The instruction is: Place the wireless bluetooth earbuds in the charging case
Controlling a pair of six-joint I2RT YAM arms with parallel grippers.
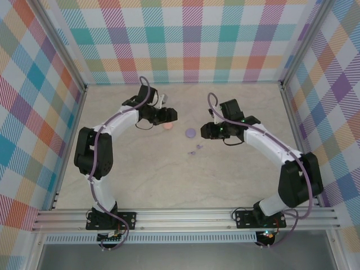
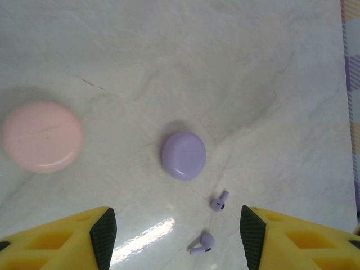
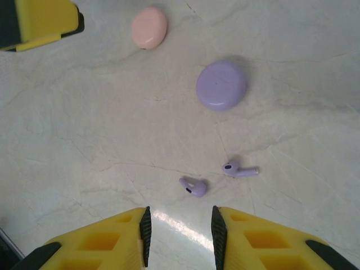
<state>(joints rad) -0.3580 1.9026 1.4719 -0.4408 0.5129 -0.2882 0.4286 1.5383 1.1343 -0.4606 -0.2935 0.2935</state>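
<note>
Two lilac earbuds (image 3: 194, 187) (image 3: 241, 169) lie loose on the marble tabletop, just in front of my right gripper (image 3: 181, 236). That gripper is open by a narrow gap with nothing between its fingers. A closed lilac charging case (image 3: 221, 85) sits beyond them, and a closed pink case (image 3: 149, 27) lies farther off. In the left wrist view my left gripper (image 2: 177, 242) is open wide above the table. One earbud (image 2: 203, 244) lies on the table between its fingertips in that view. The other earbud (image 2: 219, 201), the lilac case (image 2: 183, 155) and the pink case (image 2: 43, 136) lie ahead of it.
From above, the left gripper (image 1: 170, 115) hangs beside the pink case (image 1: 167, 127), and the right gripper (image 1: 206, 130) is right of the lilac case (image 1: 190, 133). Plaid walls and an aluminium frame (image 1: 185, 216) enclose the table.
</note>
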